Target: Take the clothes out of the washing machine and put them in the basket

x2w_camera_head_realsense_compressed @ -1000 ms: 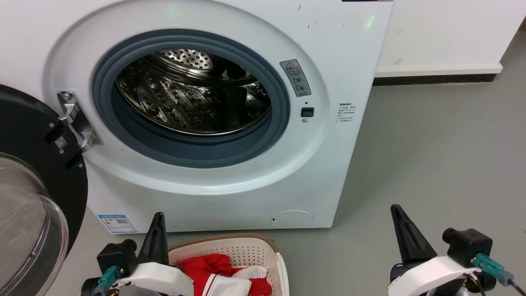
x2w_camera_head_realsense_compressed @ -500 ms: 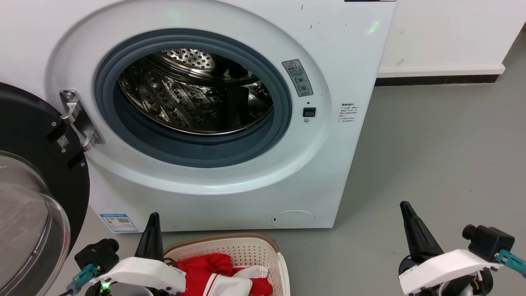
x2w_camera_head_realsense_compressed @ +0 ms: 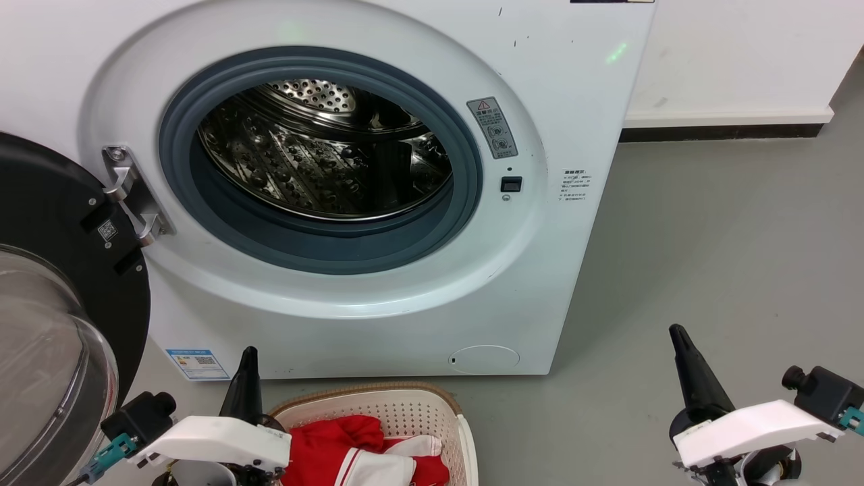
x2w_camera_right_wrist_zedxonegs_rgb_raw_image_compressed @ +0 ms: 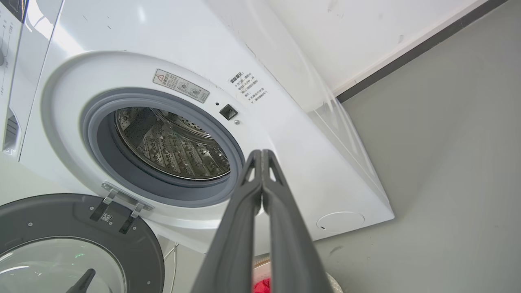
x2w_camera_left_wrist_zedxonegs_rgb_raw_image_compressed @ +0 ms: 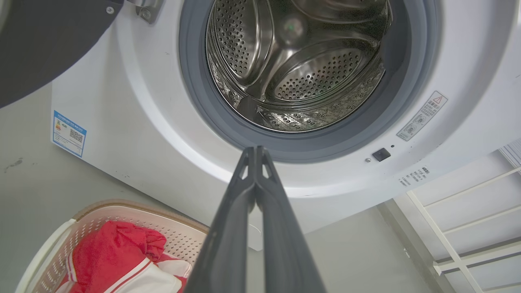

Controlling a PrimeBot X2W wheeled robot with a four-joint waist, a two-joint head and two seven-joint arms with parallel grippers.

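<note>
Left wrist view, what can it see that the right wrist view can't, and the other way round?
Left wrist view, not the right: the blue label and a white rack. Right wrist view, not the left: the door's glass and the dark skirting board. Both: the washing machine, its steel drum, red clothes, and a shut claw, the left claw or the right claw.

Left gripper [x2w_camera_head_realsense_compressed: 249, 356] low left, fingers [x2w_camera_left_wrist_zedxonegs_rgb_raw_image_compressed: 238, 211] pressed together, pointing up. Right gripper [x2w_camera_head_realsense_compressed: 676, 334] low right, fingers [x2w_camera_right_wrist_zedxonegs_rgb_raw_image_compressed: 240, 211] likewise together, tips leaning slightly left. Arms well apart, both held low.
</note>
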